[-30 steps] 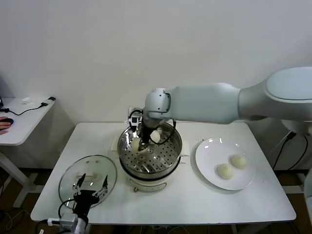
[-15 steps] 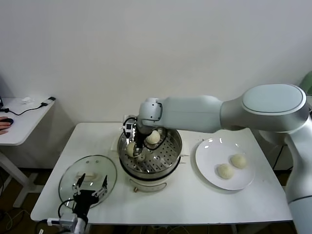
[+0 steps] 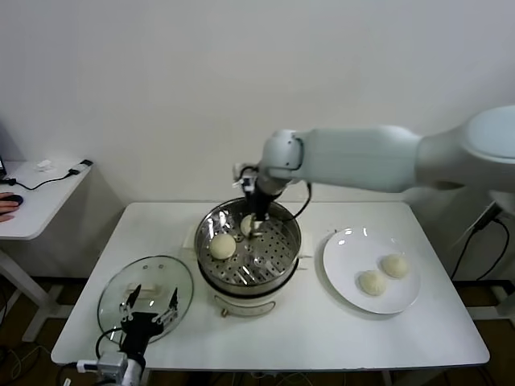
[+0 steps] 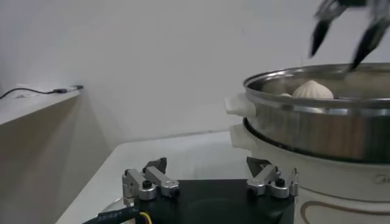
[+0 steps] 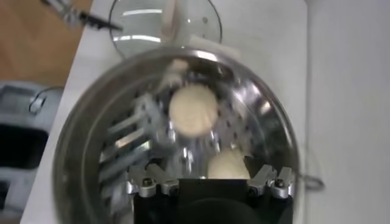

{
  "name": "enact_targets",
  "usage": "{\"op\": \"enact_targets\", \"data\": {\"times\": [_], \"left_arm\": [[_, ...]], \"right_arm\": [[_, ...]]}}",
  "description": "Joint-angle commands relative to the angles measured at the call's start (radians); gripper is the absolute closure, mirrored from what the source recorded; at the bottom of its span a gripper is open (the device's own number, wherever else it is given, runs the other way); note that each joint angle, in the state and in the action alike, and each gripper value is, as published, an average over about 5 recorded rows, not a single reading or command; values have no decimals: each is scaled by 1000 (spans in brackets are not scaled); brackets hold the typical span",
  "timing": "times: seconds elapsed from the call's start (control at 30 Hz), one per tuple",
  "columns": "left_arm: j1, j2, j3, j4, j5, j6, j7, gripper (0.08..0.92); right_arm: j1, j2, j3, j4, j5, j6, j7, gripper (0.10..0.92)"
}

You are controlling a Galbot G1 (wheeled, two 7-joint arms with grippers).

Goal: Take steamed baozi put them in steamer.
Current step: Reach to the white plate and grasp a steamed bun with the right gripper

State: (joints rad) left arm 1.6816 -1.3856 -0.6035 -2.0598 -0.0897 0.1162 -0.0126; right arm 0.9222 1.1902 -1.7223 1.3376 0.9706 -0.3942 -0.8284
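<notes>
Two smooth, cream-white buns (image 3: 223,245) sit on the perforated tray of the shiny round steel steamer (image 3: 278,261) at the middle of the table (image 3: 322,330). Two more wait on the flat white plate (image 3: 342,277) to its right, so the task looks half done. The right gripper (image 3: 256,227) hovers over the pot, jaws wide and empty. The left gripper (image 3: 150,312), jaws wide, idles above the glass lid (image 3: 113,293).

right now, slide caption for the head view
Open right gripper above the steamer holding two baozi; two wait on the plate.
</notes>
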Motion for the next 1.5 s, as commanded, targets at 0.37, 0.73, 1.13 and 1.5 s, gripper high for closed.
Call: {"op": "enact_targets", "data": {"times": [0.37, 0.73, 1.13, 1.5], "left_arm": [[-6, -8, -3, -1, 3, 8, 2, 177], [10, -24, -7, -1, 15, 10, 4, 177], [34, -25, -15, -8, 19, 4, 3, 177], [40, -24, -17, -11, 20, 3, 3, 177]], "right_arm": [[-47, -625, -210, 155, -457, 121, -108, 203], [-438, -608, 71, 31, -568, 78, -63, 203], [-623, -526, 266, -101, -611, 45, 1, 202], [-657, -484, 301, -119, -610, 37, 13, 203]]}}
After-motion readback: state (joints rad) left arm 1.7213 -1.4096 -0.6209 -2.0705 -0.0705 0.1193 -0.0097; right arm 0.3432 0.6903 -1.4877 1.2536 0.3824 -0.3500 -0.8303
